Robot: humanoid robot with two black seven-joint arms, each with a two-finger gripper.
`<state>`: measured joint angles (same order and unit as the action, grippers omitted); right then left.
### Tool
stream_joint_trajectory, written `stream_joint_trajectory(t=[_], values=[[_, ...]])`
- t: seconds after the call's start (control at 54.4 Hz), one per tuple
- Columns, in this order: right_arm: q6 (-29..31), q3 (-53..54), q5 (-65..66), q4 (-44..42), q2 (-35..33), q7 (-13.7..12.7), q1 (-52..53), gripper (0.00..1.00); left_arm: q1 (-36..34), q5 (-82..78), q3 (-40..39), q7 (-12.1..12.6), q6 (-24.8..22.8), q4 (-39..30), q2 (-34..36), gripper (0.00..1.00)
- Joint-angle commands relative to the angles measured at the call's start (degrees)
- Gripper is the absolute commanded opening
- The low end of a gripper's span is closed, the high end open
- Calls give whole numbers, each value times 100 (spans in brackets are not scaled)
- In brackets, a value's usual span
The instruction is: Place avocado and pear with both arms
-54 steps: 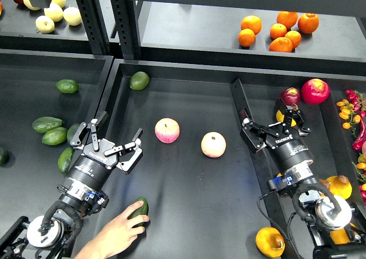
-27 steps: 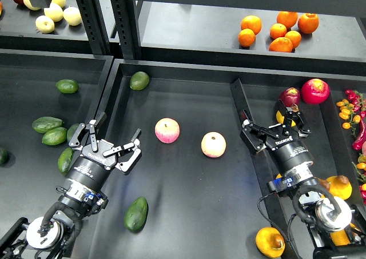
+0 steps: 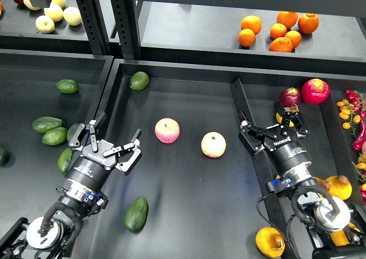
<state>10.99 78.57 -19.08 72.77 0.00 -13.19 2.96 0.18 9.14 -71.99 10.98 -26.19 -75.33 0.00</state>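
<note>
A dark green avocado (image 3: pixel 136 214) lies at the front of the middle tray (image 3: pixel 189 190), just right of my left arm and below its gripper. My left gripper (image 3: pixel 113 134) is open and empty above the tray's left wall. A golden yellow-orange pear (image 3: pixel 270 241) lies at the bottom right, beside my right arm's base. A second pear (image 3: pixel 339 186) with a brownish tip lies to the right of that arm. My right gripper (image 3: pixel 269 122) is open and empty over the divider (image 3: pixel 239 99) between the middle and right trays.
Two pink-yellow apples (image 3: pixel 167 130) (image 3: pixel 213 144) sit mid-tray, and another avocado (image 3: pixel 139 80) lies in its far left corner. Several avocados (image 3: pixel 47 124) lie in the left tray. Oranges (image 3: pixel 280 30) and pale apples (image 3: pixel 54 12) sit on the back shelf. Red fruit (image 3: pixel 315 90) and chillies (image 3: pixel 354 116) are far right.
A person's hand that was resting on the avocado at the tray's front has withdrawn out of view, leaving the avocado lying there. Both grippers stay open and nearly still.
</note>
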Motion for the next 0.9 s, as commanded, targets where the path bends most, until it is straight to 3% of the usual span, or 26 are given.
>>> stream_joint_trajectory(t=[0.0, 0.643, 0.882], values=[[0, 0, 1, 0, 0, 0, -6, 100, 0, 0, -8, 0, 0, 1, 0, 100], [0, 9, 1, 0, 0, 0, -14, 100, 17, 27, -34, 132, -70, 45, 0, 100], [0, 26, 1, 9, 0, 0, -14, 100, -176, -26, 1, 931, -131, 63, 0, 100]])
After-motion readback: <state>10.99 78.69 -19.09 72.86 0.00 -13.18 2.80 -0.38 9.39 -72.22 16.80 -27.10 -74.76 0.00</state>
